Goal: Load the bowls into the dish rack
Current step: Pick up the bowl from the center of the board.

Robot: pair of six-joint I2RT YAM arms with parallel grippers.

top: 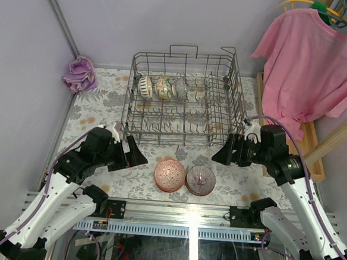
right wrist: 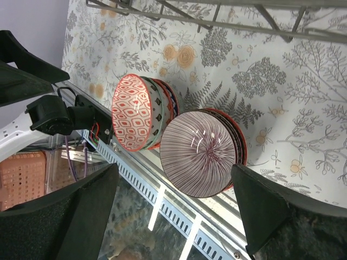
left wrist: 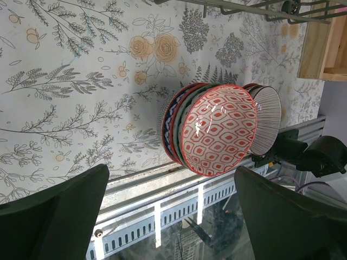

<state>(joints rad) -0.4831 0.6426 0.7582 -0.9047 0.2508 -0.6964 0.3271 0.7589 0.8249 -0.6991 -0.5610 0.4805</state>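
On the table (top: 97,110), near its back, stands the rack (top: 130,106). Three bowls (top: 163,87) stand on edge in a row in its back left part. All other bowls are outside the rack, in two stacks just in front of it, close to the near edge of the table. The left stack (top: 170,175) has on top a bowl with a red and white pattern; the right stack (top: 200,180) has on top a bowl with fine dark stripes. The two stacks are side by side, touching or nearly so. The left gripper (top: 135,154) is to the left of the stacks, near the front left corner of the rack; its jaws are wide apart and nothing is between them. The right gripper (top: 221,150) is to the right of the stacks, near the front right corner, also spread wide and holding nothing. A purple cloth (top: 80,74) lies at the back left of the table.
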